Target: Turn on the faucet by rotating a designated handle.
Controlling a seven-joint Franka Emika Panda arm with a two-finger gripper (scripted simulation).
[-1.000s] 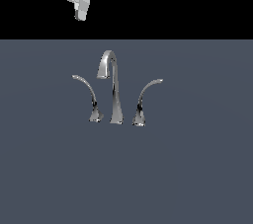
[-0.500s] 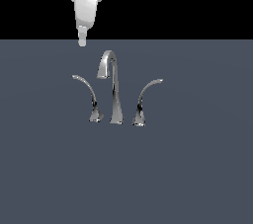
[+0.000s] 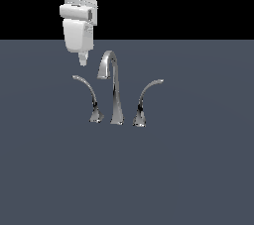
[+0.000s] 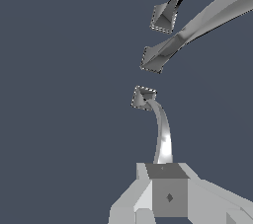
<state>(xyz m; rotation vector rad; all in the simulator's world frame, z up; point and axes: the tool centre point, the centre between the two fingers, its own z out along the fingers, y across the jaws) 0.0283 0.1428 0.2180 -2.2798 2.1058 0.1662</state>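
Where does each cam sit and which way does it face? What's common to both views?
Exterior view: off the arm, facing the shiny chrome faucet front-on and slightly downward on the flat slate-grey surface; the white arm descends from the frame's top, gripper above the slim chrome handle on the exterior view's left.
Wrist view: on the wrist, looking down along the gripper onto that handle; only grey fingers show.
Shared: the handle, faucet, surface, gripper.
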